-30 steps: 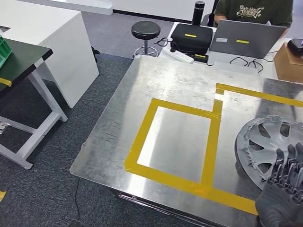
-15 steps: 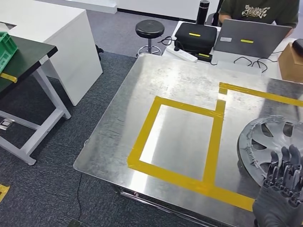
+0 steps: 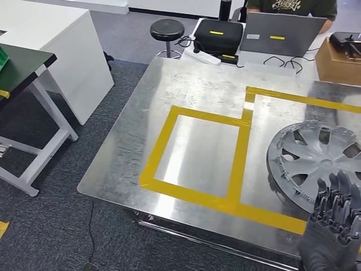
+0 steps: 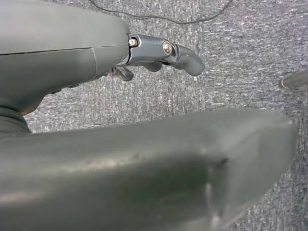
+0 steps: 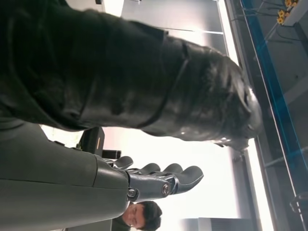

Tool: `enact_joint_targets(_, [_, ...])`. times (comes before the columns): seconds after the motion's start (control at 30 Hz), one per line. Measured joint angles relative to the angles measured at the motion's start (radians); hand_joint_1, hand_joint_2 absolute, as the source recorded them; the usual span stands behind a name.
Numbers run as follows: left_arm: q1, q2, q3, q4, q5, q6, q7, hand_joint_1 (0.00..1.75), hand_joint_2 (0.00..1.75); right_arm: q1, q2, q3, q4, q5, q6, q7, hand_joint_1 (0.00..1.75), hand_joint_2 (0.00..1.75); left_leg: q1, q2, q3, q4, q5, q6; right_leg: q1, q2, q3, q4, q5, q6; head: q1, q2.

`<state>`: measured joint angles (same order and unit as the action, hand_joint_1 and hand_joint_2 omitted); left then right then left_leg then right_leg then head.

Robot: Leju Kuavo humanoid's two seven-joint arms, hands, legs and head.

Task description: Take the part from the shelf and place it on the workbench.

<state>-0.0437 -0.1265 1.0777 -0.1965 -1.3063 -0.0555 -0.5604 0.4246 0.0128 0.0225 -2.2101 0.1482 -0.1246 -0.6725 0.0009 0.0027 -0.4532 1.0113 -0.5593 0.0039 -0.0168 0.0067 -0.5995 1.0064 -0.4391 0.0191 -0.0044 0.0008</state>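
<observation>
Hubcap (image 3: 317, 160) lies on the steel workbench (image 3: 127, 152) at its near right, just past the right hand (image 3: 334, 228), whose fingers stand up apart, seemingly touching nothing, though the rim contact is hard to judge. Placing looks done; next, draw that hand clear. Left hand (image 4: 160, 50) hangs over carpet, holding nothing.

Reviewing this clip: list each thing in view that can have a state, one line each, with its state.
Hubcap: lying flat on the metal workbench, inner side up.
Right hand: at the hubcap's near rim, grip unclear.
Left hand: hanging over carpet, holding nothing.
Laptop: lid open.
Black case: closed.
Stool: unoccupied.
</observation>
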Motion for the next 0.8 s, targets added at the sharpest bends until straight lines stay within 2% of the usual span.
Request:
enact_joint_targets(0.03, [-0.001,0.001,0.000,0.000,0.000,0.000,0.000,0.00,0.00,0.000,-0.003,0.004,0.000,0.002,-0.003,0.000,0.00,0.00,-0.003,-0.002,0.016,-0.034,0.006,0.003,0.000,0.001,-0.002,-0.001,0.007,0.007,-0.001,0.000])
enact_joint_targets(0.1, [-0.002,0.002,0.000,0.000,-0.001,0.000,0.000,0.00,0.00,0.000,-0.008,0.012,0.000,0.006,-0.011,0.000,0.00,0.00,-0.007,-0.003,0.008,-0.040,0.015,0.012,-0.001,0.002,-0.005,-0.007,0.022,0.021,-0.002,0.000])
enact_joint_targets(0.13, [-0.002,0.002,0.000,0.000,-0.001,0.000,0.000,0.00,0.00,0.001,-0.012,0.014,0.000,0.008,-0.015,0.000,0.00,0.00,-0.007,-0.001,0.002,-0.045,0.022,0.019,-0.002,0.002,-0.008,-0.006,0.023,0.027,-0.003,0.000])
enact_joint_targets(0.17, [-0.003,0.002,0.000,0.000,-0.002,0.000,-0.001,0.00,0.00,0.002,-0.015,0.016,0.000,0.009,-0.019,0.000,0.00,0.00,-0.006,0.002,-0.005,-0.048,0.032,0.027,-0.003,0.001,-0.016,0.004,0.009,0.031,-0.001,0.000])
enact_joint_targets(0.2, [-0.003,0.002,0.000,0.000,-0.002,0.000,-0.001,0.00,0.00,0.003,-0.019,0.017,0.000,0.011,-0.022,0.000,0.00,0.00,-0.005,0.005,-0.013,-0.051,0.043,0.036,-0.003,0.001,-0.029,0.033,-0.022,0.035,0.001,0.000])
enact_joint_targets(0.23, [-0.003,0.002,0.000,0.000,-0.002,0.000,-0.001,0.00,0.00,0.003,-0.023,0.019,0.000,0.012,-0.025,0.000,0.00,0.00,-0.004,0.008,-0.024,-0.053,0.054,0.042,-0.003,0.000,-0.048,0.084,-0.067,0.037,0.004,0.000])
enact_joint_targets(0.27, [-0.003,0.002,0.000,0.000,-0.003,0.000,-0.001,0.00,0.00,0.004,-0.027,0.022,0.000,0.015,-0.029,0.000,0.00,0.00,-0.006,0.010,-0.036,-0.053,0.062,0.046,-0.003,-0.001,-0.070,0.149,-0.116,0.039,0.006,0.000])
enact_joint_targets(0.3, [-0.002,0.003,0.001,0.000,-0.003,0.000,-0.001,0.00,0.00,0.004,-0.030,0.025,0.000,0.018,-0.032,0.000,0.00,0.00,-0.009,0.012,-0.048,-0.052,0.071,0.049,-0.003,-0.001,-0.087,0.217,-0.153,0.042,0.008,0.000])
enact_joint_targets(0.33, [-0.002,0.004,0.001,0.000,-0.003,0.000,-0.001,0.00,0.00,0.005,-0.033,0.028,0.000,0.021,-0.036,0.000,0.00,0.00,-0.011,0.014,-0.060,-0.051,0.080,0.049,-0.003,-0.001,-0.093,0.264,-0.170,0.043,0.008,0.000])
enact_joint_targets(0.37, [-0.002,0.004,0.001,0.000,-0.003,0.000,-0.001,0.00,0.00,0.005,-0.036,0.032,0.001,0.024,-0.040,0.000,0.00,0.00,-0.013,0.015,-0.072,-0.050,0.089,0.049,-0.003,-0.001,-0.083,0.279,-0.166,0.043,0.008,0.000])
enact_joint_targets(0.4, [-0.002,0.004,0.001,0.000,-0.004,-0.001,-0.001,0.00,0.00,0.006,-0.040,0.035,0.001,0.025,-0.042,0.000,0.00,0.00,-0.015,0.016,-0.083,-0.049,0.097,0.048,-0.002,-0.001,-0.052,0.253,-0.146,0.041,0.008,0.000])
enact_joint_targets(0.47, [-0.002,0.003,0.001,0.000,-0.004,-0.001,-0.001,0.00,0.00,0.006,-0.045,0.039,0.001,0.027,-0.048,0.000,0.00,0.00,-0.017,0.016,-0.100,-0.045,0.110,0.044,0.002,-0.004,0.058,0.105,-0.104,0.032,0.009,0.000])
enact_joint_targets(0.5, [-0.002,0.003,0.002,0.000,-0.004,-0.001,-0.001,0.00,0.00,0.006,-0.048,0.041,0.001,0.029,-0.051,0.000,0.00,0.00,-0.018,0.016,-0.106,-0.041,0.116,0.040,0.004,-0.006,0.112,0.027,-0.097,0.027,0.008,0.000])
enact_joint_targets(0.53, [-0.002,0.002,0.002,0.000,-0.004,-0.002,-0.002,0.00,0.00,0.005,-0.051,0.044,0.001,0.031,-0.054,0.000,0.00,0.00,-0.019,0.016,-0.111,-0.038,0.121,0.035,0.007,-0.008,0.147,-0.028,-0.098,0.023,0.008,0.000])
enact_joint_targets(0.57, [-0.002,0.002,0.003,0.000,-0.004,-0.002,-0.002,0.00,0.00,0.006,-0.054,0.048,0.001,0.033,-0.058,0.000,0.00,0.00,-0.018,0.016,-0.114,-0.036,0.126,0.030,0.010,-0.009,0.161,-0.057,-0.103,0.019,0.007,0.000])
enact_joint_targets(0.63, [-0.003,0.002,0.005,0.000,-0.004,-0.002,-0.002,0.00,0.00,0.009,-0.061,0.057,0.001,0.038,-0.066,0.000,0.00,0.00,-0.016,0.015,-0.120,-0.032,0.133,0.017,0.010,-0.011,0.153,-0.067,-0.096,0.007,0.008,0.000])
enact_joint_targets(0.67, [-0.002,0.002,0.006,0.000,-0.004,-0.002,-0.002,0.00,0.00,0.010,-0.064,0.062,0.001,0.040,-0.070,0.000,0.00,0.00,-0.015,0.013,-0.126,-0.022,0.122,0.011,0.009,-0.012,0.147,-0.070,-0.089,-0.002,0.008,0.000])
enact_joint_targets(0.7, [-0.002,0.001,0.006,0.000,-0.004,-0.002,-0.002,0.00,0.00,0.011,-0.068,0.067,0.001,0.043,-0.074,0.000,0.00,0.00,-0.013,0.009,-0.137,0.004,0.094,0.005,0.007,-0.014,0.140,-0.072,-0.080,-0.011,0.006,0.000])
enact_joint_targets(0.73, [-0.001,0.001,0.007,0.000,-0.004,-0.002,-0.002,0.00,0.00,0.011,-0.070,0.072,0.001,0.044,-0.076,0.000,0.00,0.00,-0.010,0.006,-0.152,0.049,0.052,-0.001,0.005,-0.015,0.131,-0.074,-0.071,-0.018,0.004,0.000])
enact_joint_targets(0.8, [0.000,0.000,0.007,0.000,-0.004,-0.002,-0.002,0.00,0.00,0.012,-0.073,0.081,0.003,0.046,-0.078,0.000,0.00,0.00,-0.004,0.004,-0.187,0.177,-0.039,-0.010,0.005,-0.016,0.112,-0.072,-0.056,-0.021,-0.003,0.000])
